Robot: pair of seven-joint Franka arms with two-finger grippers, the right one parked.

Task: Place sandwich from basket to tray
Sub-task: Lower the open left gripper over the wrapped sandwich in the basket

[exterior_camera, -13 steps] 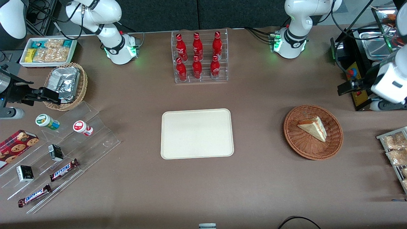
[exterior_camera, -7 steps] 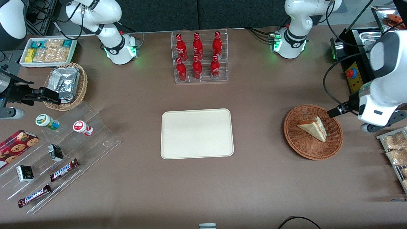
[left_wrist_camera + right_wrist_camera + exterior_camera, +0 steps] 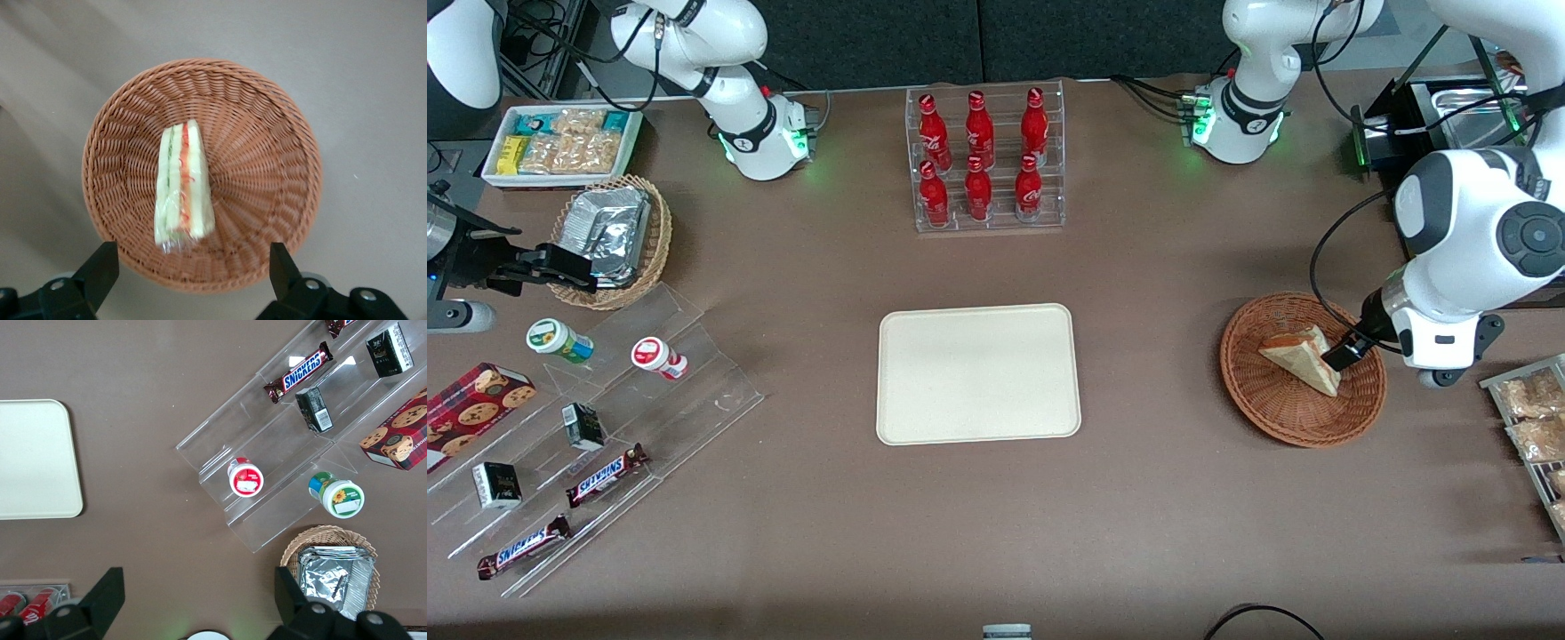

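Note:
The sandwich (image 3: pixel 1303 356), a pale bread wedge with a red-orange and green filling stripe, lies in the reddish-brown wicker basket (image 3: pixel 1280 427) toward the working arm's end of the table. My left gripper (image 3: pixel 1344 352) hangs high above the basket. In the left wrist view the sandwich (image 3: pixel 183 190) lies on the basket's weave (image 3: pixel 267 167), and the gripper (image 3: pixel 190 272) is open with its fingers spread wide above the basket's rim, holding nothing. The cream tray (image 3: pixel 978 373) lies flat at mid-table and also shows in the right wrist view (image 3: pixel 33 460).
A clear rack of red bottles (image 3: pixel 985 160) stands farther from the front camera than the tray. A wire shelf of snack packets (image 3: pixel 1534 427) sits beside the basket at the table's edge. A tan foil-packet basket (image 3: pixel 609 236), a white snack bin (image 3: pixel 560 142) and an acrylic stand (image 3: pixel 605 427) lie toward the parked arm's end.
The left arm has swung in from the table's edge and come down over the basket, bringing the open gripper high above the sandwich. The sandwich, basket and tray have not moved.

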